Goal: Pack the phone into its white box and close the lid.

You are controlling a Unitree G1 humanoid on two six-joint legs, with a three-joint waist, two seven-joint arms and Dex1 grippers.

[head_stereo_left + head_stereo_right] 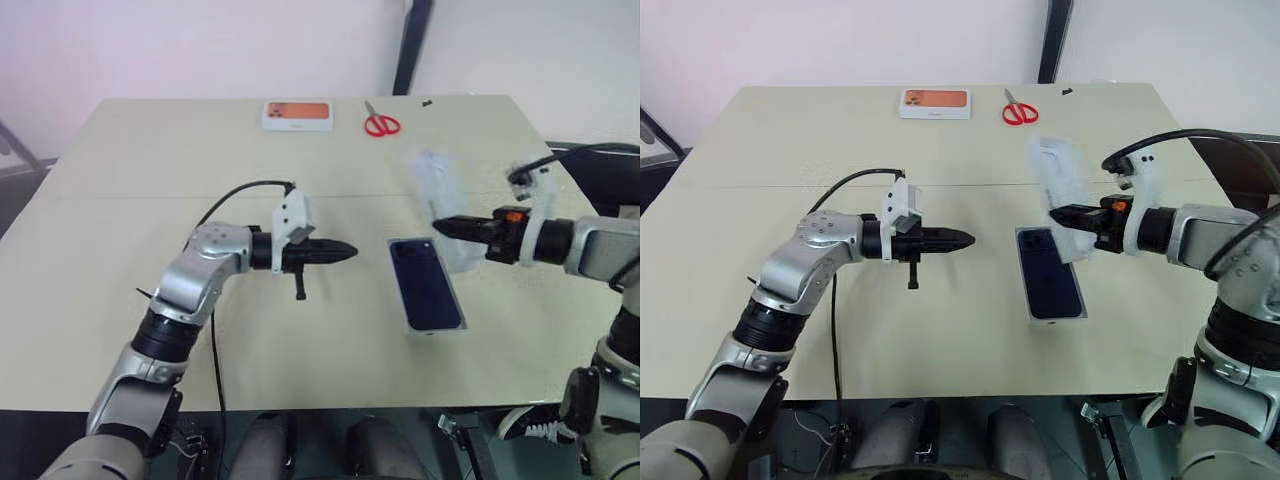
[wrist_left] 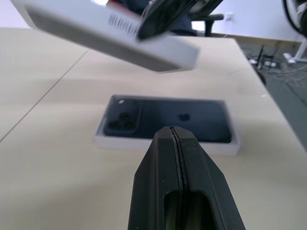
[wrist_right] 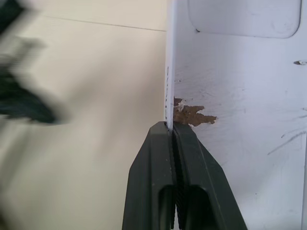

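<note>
pale table (image 1: pixel 120 250) against a white wall; phone (image 1: pixel 426 283) lies camera-side up inside the white box (image 2: pixel 165 144) near the table's right side; right gripper (image 1: pixel 440 227) is pinched on one side wall of the lid (image 1: pixel 1058 195), held tilted in the air just above and behind the box; lid looks light, stiff cardboard, thin rim grip could slip or twist; left gripper (image 1: pixel 350 252) clenched, holding nothing, just beside the box on its left.
</note>
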